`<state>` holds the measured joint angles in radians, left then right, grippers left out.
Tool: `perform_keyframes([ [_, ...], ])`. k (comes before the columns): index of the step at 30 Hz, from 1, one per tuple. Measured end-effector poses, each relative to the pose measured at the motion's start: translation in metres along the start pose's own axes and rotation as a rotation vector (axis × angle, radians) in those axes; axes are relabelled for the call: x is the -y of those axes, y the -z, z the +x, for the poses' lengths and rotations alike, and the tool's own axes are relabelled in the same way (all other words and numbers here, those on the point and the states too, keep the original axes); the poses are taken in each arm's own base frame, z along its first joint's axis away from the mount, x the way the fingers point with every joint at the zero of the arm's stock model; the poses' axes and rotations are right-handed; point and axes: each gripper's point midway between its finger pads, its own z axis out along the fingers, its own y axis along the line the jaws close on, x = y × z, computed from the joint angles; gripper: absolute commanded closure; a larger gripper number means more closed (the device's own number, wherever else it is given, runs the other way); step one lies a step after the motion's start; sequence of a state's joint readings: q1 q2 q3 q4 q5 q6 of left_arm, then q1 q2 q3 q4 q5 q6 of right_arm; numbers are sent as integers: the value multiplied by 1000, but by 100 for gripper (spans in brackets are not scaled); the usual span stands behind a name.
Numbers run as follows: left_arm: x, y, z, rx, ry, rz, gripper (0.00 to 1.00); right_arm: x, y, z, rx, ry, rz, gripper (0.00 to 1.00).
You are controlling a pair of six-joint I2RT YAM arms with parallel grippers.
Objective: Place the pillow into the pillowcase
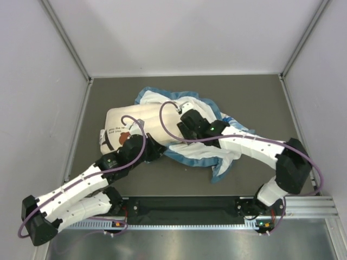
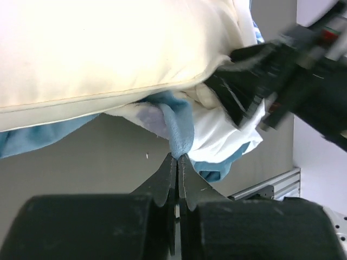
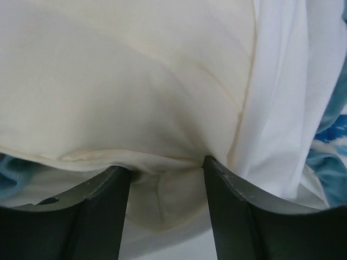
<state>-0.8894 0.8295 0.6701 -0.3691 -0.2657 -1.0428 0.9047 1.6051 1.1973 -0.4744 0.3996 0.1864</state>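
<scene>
The cream pillow (image 1: 130, 122) lies at the middle left of the table, its printed end to the left and its right end on the pillowcase (image 1: 217, 154), which lies crumpled with its white inside showing. My left gripper (image 1: 155, 152) is shut on the pillowcase's blue ruffled edge (image 2: 179, 130) just below the pillow (image 2: 108, 49). My right gripper (image 1: 187, 123) is at the pillow's right end. In the right wrist view its jaws (image 3: 166, 165) stand apart, around a bunched edge of the pillow (image 3: 135, 81), with the white pillowcase lining (image 3: 282, 108) to the right.
Grey table surface (image 1: 255, 103) runs all around the fabric. White enclosure walls stand at the left, back and right. A metal rail (image 1: 303, 208) with the arm bases runs along the near edge. The right arm (image 2: 303, 70) shows in the left wrist view.
</scene>
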Motion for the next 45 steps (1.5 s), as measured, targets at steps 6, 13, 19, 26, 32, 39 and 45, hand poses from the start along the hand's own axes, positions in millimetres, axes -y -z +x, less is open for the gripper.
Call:
perform_keyframes([
  [6,10,0,8,-79,5,74,100,8,41,-18,65,-4,-82,40],
  [13,3,-7,34,-174,1,101,100,-3,46,-35,75,72,-166,15],
  [19,-11,-9,52,-222,-6,85,100,-29,37,-54,97,109,-268,21],
  [26,-6,-8,50,-216,-4,106,100,-67,23,-54,76,187,-388,21],
  [32,-1,8,40,-206,-18,104,100,-85,8,-30,24,258,-409,77],
  [39,4,37,7,-138,-79,36,100,-68,-17,-32,41,94,-382,100],
  [45,-7,50,-9,-83,-105,-42,100,-49,-22,-32,90,-57,-373,100],
])
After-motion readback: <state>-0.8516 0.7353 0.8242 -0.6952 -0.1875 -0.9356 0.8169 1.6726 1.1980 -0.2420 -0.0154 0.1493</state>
